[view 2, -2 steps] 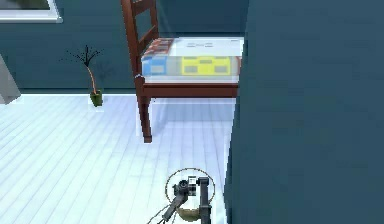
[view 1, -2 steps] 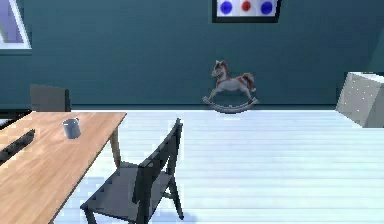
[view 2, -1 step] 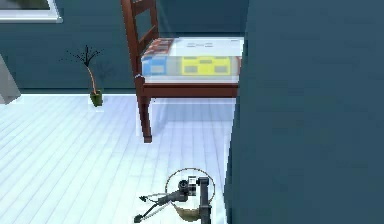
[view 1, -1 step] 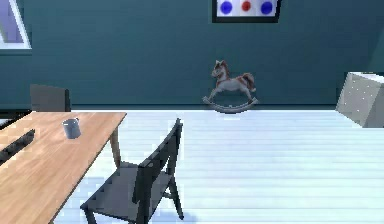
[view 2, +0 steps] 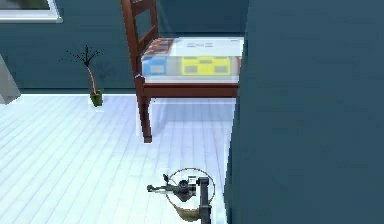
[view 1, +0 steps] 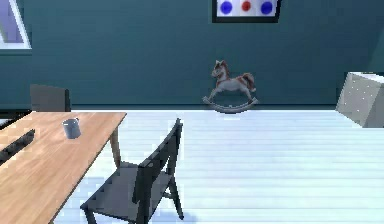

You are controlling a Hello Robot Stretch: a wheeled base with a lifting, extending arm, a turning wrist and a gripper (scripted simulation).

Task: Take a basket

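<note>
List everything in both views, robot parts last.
table: one, light wood, forward view's left
mug: one, blue-grey, on the table
near chair: one, dark grey, beside the table
far chair: one, dark, behind the table
rocking horse: one, grey-brown, by far wall
wall picture: one, red and blue dots, top
box: one, pale grey, right edge
wooden bed: one, red-brown, blue-yellow bedding, arm side view's middle
potted plant: one, dark twigs, left
tan object: one, bottom edge
end effector: one, dark, bottom
</note>
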